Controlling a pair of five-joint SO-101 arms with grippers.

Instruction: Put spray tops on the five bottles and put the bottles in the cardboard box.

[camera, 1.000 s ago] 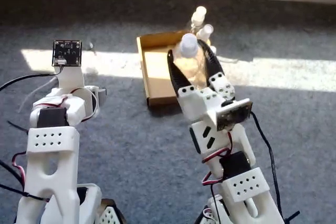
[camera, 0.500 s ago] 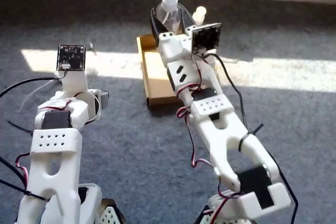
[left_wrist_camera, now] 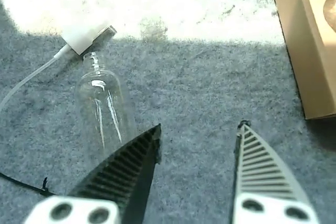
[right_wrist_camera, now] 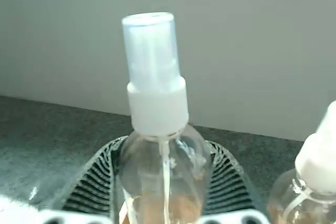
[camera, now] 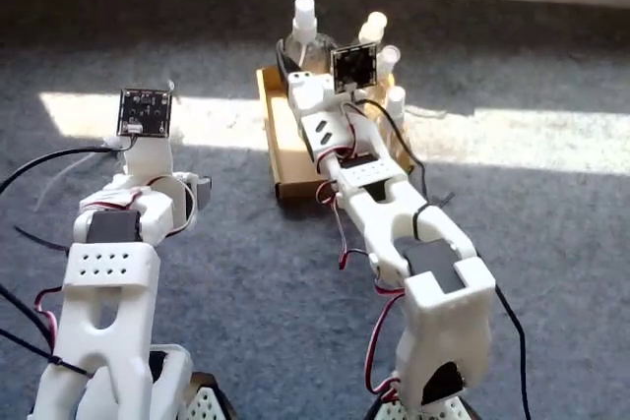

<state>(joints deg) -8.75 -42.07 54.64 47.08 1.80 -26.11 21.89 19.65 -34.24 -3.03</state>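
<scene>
Right hand point(right_wrist_camera: 164, 184) and bottle point(right_wrist_camera: 159, 124), apparently lower.

1. Right arm point(camera: 379, 204) covers most of the cardboard box point(camera: 285, 145) from above.
2. Upright bottle point(right_wrist_camera: 163, 177): its base runs off the right wrist picture's edge.
3. Lying bottle point(left_wrist_camera: 102, 108): its base sits behind a left gripper point(left_wrist_camera: 199, 127) finger.

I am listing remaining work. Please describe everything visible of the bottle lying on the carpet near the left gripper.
The bottle is clear, plastic-looking, and lies on its side on the grey carpet. Its neck is uncapped; a white spray top lies at its mouth, tube outside. The open left gripper hangs above, one of its fingers hiding its base.
</scene>
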